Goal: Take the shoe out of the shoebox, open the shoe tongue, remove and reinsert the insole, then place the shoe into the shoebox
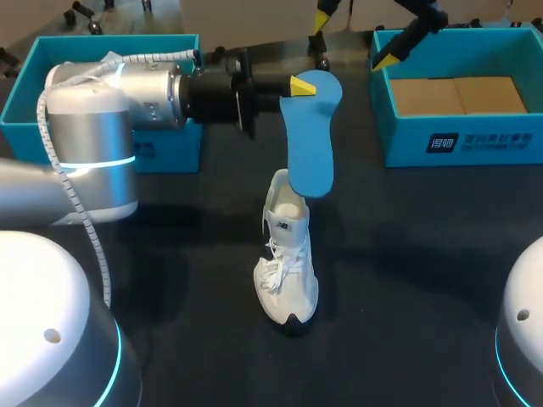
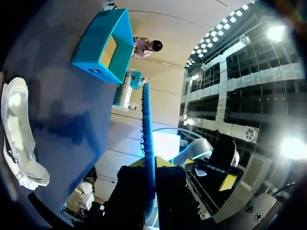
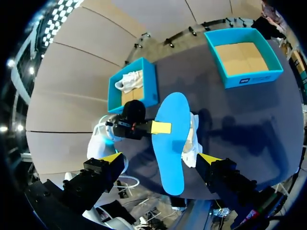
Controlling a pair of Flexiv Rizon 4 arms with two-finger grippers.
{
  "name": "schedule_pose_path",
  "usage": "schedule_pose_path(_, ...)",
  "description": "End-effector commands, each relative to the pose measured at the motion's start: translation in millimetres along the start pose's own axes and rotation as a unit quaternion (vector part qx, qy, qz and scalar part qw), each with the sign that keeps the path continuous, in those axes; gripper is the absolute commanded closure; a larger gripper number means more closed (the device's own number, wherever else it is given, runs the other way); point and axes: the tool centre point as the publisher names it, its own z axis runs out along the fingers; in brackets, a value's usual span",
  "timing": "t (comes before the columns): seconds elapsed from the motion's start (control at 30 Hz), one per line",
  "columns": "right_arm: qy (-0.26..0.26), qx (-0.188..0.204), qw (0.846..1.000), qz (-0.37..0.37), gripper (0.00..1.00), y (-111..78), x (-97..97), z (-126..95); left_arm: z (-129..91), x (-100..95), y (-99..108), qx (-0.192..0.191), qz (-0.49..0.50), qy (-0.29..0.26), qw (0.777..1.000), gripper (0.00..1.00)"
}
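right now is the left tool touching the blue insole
Touching. The left wrist view shows the insole edge-on, pinched from both sides between the fingers of the left tool.

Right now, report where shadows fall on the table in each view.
Head view: shadows spread on the table either side of the shoe. Left wrist view: a dark shadow lies beside the shoe. Right wrist view: shadows stretch beside the shoe and insole.

Blue insole [image 1: 307, 140], white shoe [image 1: 287, 271], teal shoebox [image 1: 458, 142], black table [image 1: 424, 280].
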Motion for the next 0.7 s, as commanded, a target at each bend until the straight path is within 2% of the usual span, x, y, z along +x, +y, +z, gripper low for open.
schedule_pose_path(0.03, -0.097, -0.006, 0.995, -0.008, 0.00, 1.5, 10.5, 2.8, -0.5, -0.7, -2.8, -0.001, 0.000, -0.005, 1.000, 1.00)
schedule_pose_path(0.43, -0.215, -0.008, 0.976, 0.011, 0.00, -3.4, 14.2, 13.0, -1.5, 3.3, -3.8, 0.000, 0.007, -0.012, 1.000, 1.00)
schedule_pose_path(0.7, -0.254, 0.004, 0.967, 0.013, 0.00, -2.2, 17.0, 25.1, 0.3, 5.2, -4.8, -0.003, 0.008, -0.013, 1.000, 1.00)
